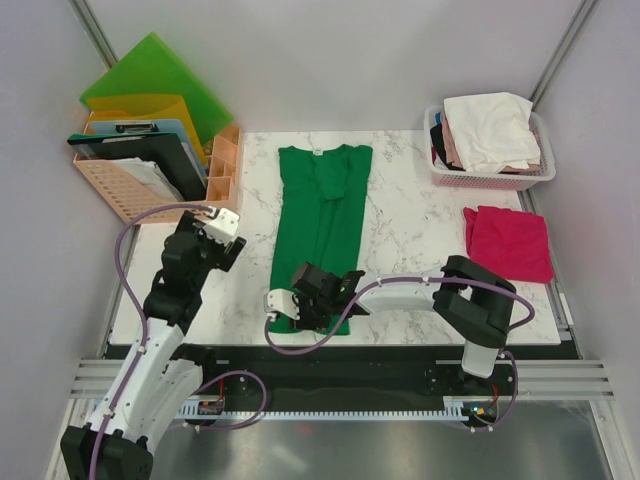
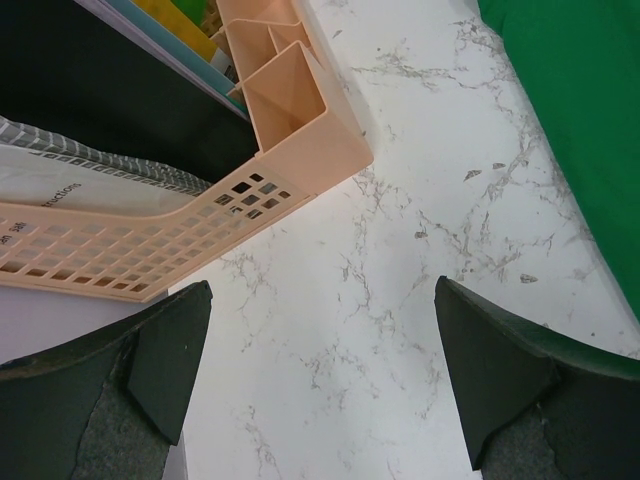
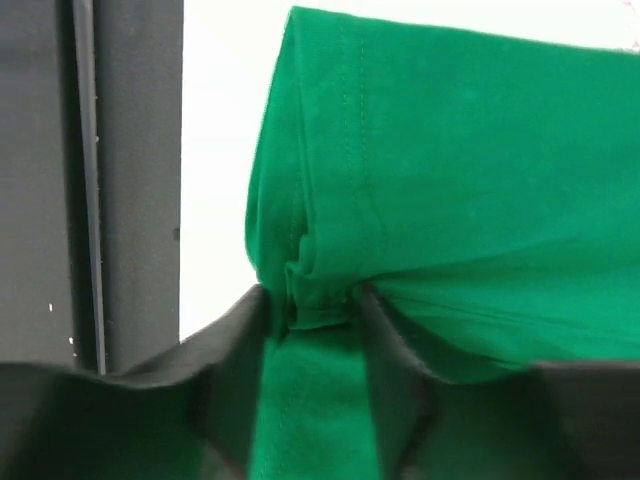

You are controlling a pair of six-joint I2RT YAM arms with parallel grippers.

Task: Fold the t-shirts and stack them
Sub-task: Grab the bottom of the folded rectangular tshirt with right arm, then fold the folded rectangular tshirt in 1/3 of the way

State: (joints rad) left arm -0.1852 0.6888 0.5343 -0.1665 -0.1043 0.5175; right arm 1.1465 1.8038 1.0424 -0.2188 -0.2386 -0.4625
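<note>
A deep green t-shirt (image 1: 322,220) lies lengthwise in a narrow strip down the middle of the marble table, collar at the far end. My right gripper (image 1: 300,305) is at its near hem, closing on a bunched fold of green cloth (image 3: 480,180) between the two fingers (image 3: 312,300). A magenta-red t-shirt (image 1: 508,242) lies folded at the right edge. White and pale tees (image 1: 490,130) are piled in a basket. My left gripper (image 1: 218,245) hovers open over bare marble (image 2: 322,285), left of the green shirt (image 2: 570,90).
A pink mesh basket (image 1: 490,180) stands at the back right. At the back left is a peach plastic organiser (image 1: 130,185) (image 2: 300,130) holding folders and clipboards, with a green folder (image 1: 160,80) leaning behind it. The table's near black edge (image 3: 120,180) runs beside the hem.
</note>
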